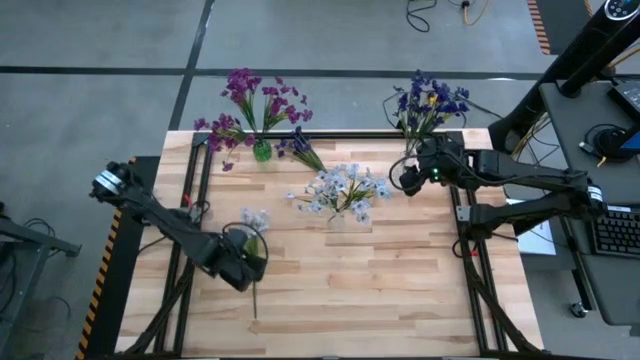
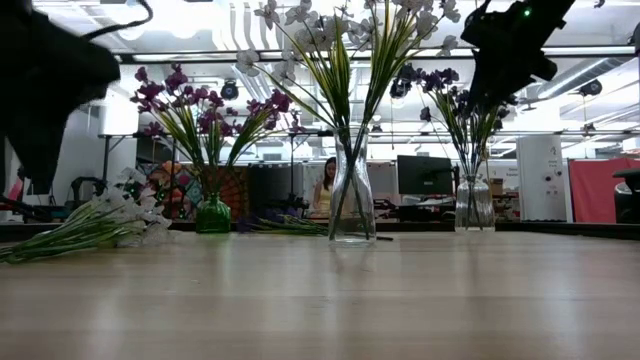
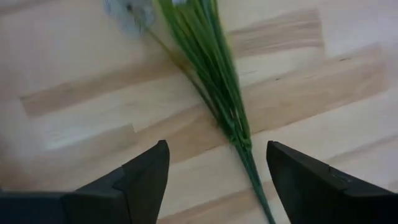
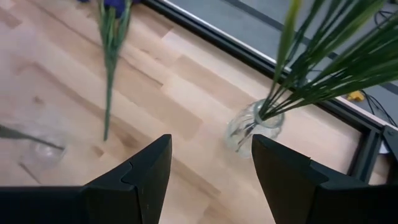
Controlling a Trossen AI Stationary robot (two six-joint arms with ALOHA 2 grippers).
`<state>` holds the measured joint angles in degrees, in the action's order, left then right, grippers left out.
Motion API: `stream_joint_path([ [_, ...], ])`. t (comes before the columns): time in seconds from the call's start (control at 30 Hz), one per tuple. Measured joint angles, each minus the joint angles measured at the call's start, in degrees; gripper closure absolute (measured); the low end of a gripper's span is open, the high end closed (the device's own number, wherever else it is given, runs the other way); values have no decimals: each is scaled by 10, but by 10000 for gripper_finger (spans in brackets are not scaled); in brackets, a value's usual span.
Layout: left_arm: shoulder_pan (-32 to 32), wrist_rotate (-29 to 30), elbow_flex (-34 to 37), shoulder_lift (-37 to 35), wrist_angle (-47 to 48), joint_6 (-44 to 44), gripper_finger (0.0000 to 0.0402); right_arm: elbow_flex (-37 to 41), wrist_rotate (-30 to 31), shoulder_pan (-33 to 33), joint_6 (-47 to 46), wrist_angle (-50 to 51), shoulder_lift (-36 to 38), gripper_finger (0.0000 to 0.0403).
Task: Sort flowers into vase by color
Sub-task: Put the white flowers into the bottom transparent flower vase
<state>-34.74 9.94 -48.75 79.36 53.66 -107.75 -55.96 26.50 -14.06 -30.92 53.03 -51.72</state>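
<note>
A pale white-lavender flower spray (image 1: 254, 222) lies flat on the table at the near left, its thin green stem (image 3: 239, 134) running toward the near edge. My left gripper (image 3: 217, 149) hangs open just above that stem, pointing down, one finger on each side and touching nothing. My right gripper (image 1: 408, 178) hovers open and empty at the far right, near the clear vase of blue-violet flowers (image 1: 428, 104). A green vase (image 1: 262, 151) holds magenta-purple flowers. A clear vase (image 2: 352, 200) in the middle holds white-lavender ones. A loose blue-violet spray (image 1: 300, 148) lies beside the green vase.
The three vases stand in a row along the table's far half, as the low view shows: green vase (image 2: 212, 213), middle vase, right clear vase (image 2: 474, 205). A black frame rail (image 4: 249, 56) runs along the far edge. Bare wood (image 1: 400, 290) lies toward the near right.
</note>
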Motion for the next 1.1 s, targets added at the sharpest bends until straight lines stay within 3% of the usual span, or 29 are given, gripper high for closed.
stream_joint_path([
  [0.23, -6, 6, -31, 109, -35, -10, 107, 0, 0, 23, 0, 11, 1, 188],
  [0.43, -6, 6, -58, 174, -36, -7, 100, 0, 0, 35, 0, 34, 4, 188],
  [0.8, -6, 6, -62, 217, -72, -15, 152, 1, 1, 37, -24, 90, 40, 188],
  [1.1, -5, 1, -61, 209, -81, -15, 227, 1, 1, 37, -41, 104, 73, 188],
])
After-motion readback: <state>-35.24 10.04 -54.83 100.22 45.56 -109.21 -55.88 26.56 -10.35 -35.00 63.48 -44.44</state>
